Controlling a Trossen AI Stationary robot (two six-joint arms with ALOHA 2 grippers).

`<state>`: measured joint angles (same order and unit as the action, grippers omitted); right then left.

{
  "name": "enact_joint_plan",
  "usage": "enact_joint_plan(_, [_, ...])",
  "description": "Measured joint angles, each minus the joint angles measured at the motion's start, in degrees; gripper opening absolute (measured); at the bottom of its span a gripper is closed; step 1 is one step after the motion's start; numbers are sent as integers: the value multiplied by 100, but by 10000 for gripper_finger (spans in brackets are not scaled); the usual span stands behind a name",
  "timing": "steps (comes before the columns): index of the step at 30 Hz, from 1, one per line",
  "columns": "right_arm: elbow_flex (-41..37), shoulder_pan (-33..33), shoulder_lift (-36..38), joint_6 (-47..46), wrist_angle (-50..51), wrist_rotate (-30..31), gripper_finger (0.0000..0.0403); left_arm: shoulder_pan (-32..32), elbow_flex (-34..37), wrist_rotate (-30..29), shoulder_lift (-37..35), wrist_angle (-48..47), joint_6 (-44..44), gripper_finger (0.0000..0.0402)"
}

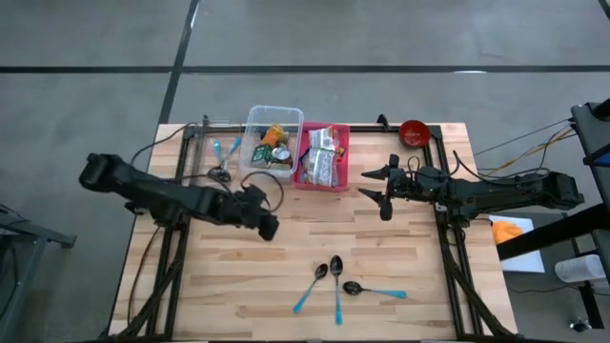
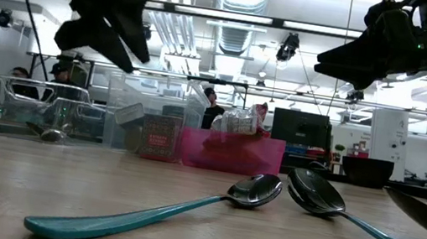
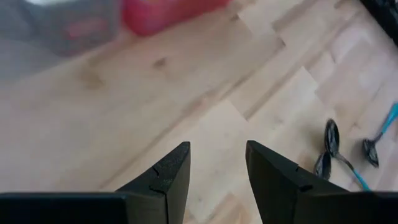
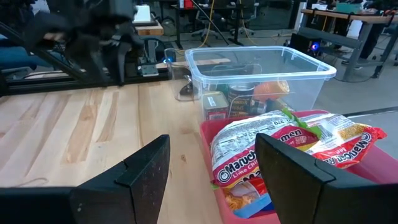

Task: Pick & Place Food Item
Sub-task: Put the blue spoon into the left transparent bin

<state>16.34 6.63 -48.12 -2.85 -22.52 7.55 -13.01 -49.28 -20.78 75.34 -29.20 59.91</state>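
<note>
Ramen noodle packets in crinkly printed wrappers (image 4: 292,146) sit in the pink plastic bin (image 1: 321,158), beside the clear plastic tub (image 1: 273,135) of cans. Right gripper (image 1: 384,191) hovers near the bin, fingers apart, nothing held. Left gripper (image 3: 217,165) over bare wooden table (image 1: 400,257), fingers partly apart, empty. Three teal-handled spoons (image 1: 336,282) lie near the front edge.

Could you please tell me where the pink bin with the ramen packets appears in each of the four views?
High view: pink bin at the table's far edge, centre.
Low view: in the background, near the centre.
Left wrist view: a blurred pink shape at the upper edge.
Right wrist view: lower right, ramen inside.
Shared landmark: the clear plastic bin right beside it.
</note>
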Motion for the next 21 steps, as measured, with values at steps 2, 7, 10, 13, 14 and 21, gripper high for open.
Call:
enact_joint_plan(2, [0, -2, 0, -8, -1, 1, 235, -47, 0, 108, 256, 248, -37, 156])
enact_joint_plan(7, [0, -1, 0, -8, -2, 2, 235, -100, 0, 337, 855, 1467, -709, 156])
enact_joint_plan(10, [2, 0, 0, 0, -2, 0, 235, -96, 0, 463, 1214, 2207, -1044, 156])
enact_joint_plan(13, [2, 0, 1, -1, -2, 0, 235, -41, 0, 753, 1575, 2846, -1239, 156])
enact_joint_plan(14, [1, 0, 1, 1, -2, 2, 235, -27, 0, 864, 1693, 3056, -1279, 156])
enact_joint_plan(21, [0, 0, 2, -11, -4, 2, 235, -29, 4, 1384, 2492, 4000, -1365, 156])
